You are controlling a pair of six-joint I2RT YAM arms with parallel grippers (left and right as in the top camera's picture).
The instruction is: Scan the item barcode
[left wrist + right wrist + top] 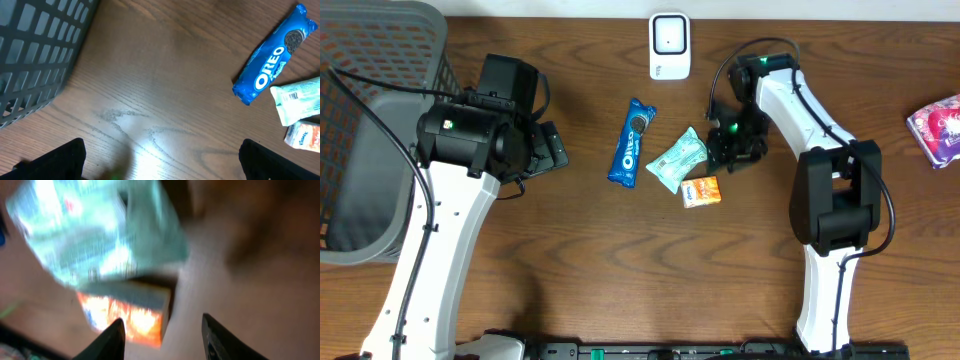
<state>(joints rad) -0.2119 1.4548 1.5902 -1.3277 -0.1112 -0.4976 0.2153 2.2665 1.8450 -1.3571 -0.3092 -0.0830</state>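
Note:
Three items lie mid-table: a blue Oreo pack (632,142), a mint-green packet (677,160) and a small orange pack (701,191). A white barcode scanner (669,45) stands at the back edge. My right gripper (735,150) hovers just right of the green packet. In the blurred right wrist view its jaws (162,337) stand apart, bare wood showing between them. The orange pack (130,312) lies by the left finger, with the green packet (100,235) beyond. My left gripper (545,150) is wide open over bare wood (160,165), and the Oreo pack (272,55) lies off to its right.
A grey mesh basket (370,130) fills the left side of the table; its wall (35,55) is close to my left gripper. A pink packet (940,128) lies at the far right edge.

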